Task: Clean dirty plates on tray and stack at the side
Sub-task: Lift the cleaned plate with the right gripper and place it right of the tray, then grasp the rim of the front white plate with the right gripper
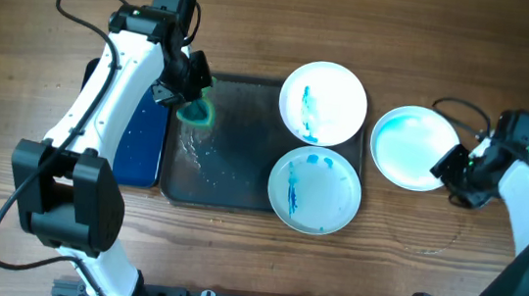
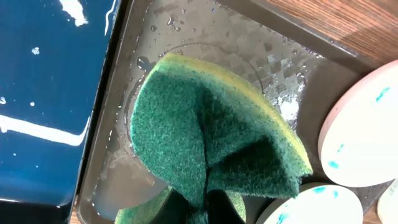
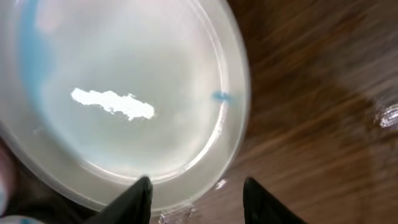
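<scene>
Two white plates with teal-blue streaks, a far one [image 1: 323,102] and a near one [image 1: 315,190], lie on the right end of the dark tray [image 1: 231,189]. A third plate [image 1: 412,147], tinted teal, lies on the table to the right of the tray. My right gripper [image 1: 449,172] is open at its near-right rim. In the right wrist view one finger is over the plate [image 3: 124,99] and the other over the wood, gripper [image 3: 198,196]. My left gripper [image 1: 187,86] is shut on a green sponge [image 1: 196,111] above the wet left part of the tray, as the left wrist view shows: gripper [image 2: 205,208], sponge [image 2: 211,137].
A narrower blue tray [image 1: 143,135] lies against the dark tray's left side and also shows in the left wrist view [image 2: 43,93]. Water drops lie on the dark tray's floor [image 2: 249,43]. A faint wet ring marks the table right of the tray [image 1: 431,246].
</scene>
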